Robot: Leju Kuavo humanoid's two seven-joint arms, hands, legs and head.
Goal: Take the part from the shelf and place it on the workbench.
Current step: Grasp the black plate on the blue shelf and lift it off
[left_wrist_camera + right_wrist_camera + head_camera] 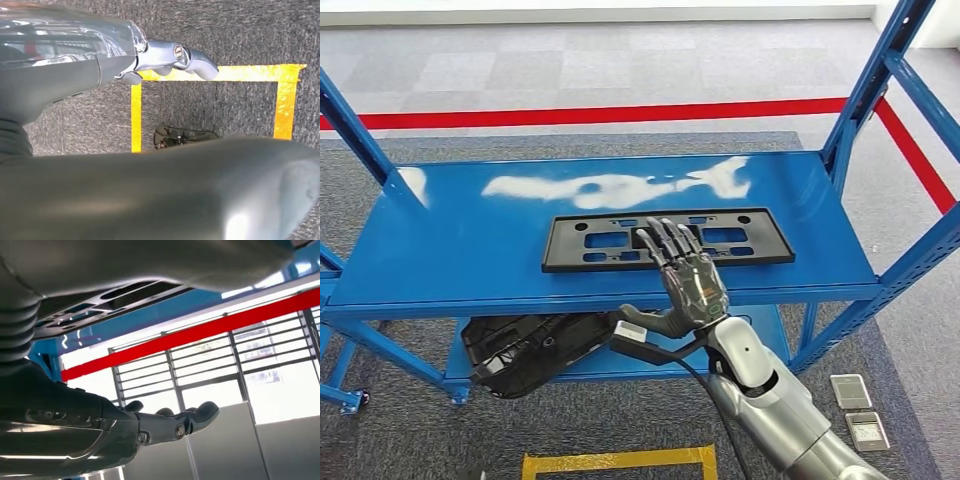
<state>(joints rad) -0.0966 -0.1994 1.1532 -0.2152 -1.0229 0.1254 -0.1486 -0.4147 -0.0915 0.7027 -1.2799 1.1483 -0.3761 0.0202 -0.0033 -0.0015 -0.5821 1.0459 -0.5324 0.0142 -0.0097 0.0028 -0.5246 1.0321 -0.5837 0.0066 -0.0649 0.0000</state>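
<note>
A long, flat black plastic part with cut-out holes [667, 240] is seen lying on the top board of the blue metal shelf [471, 250]. The right hand [687, 280] is spread over its front edge, fingers apart, nothing gripped. The left hand [170, 57] is seen over grey carpet with yellow tape [136, 117]; its state cannot be told.

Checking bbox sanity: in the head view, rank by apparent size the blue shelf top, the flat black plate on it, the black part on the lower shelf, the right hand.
1. Blue shelf top, by far.
2. Flat black plate.
3. Black part on the lower shelf, though partly hidden by the shelf edge, so its true extent is unsure.
4. Right hand, smallest despite being nearest the camera.
</note>
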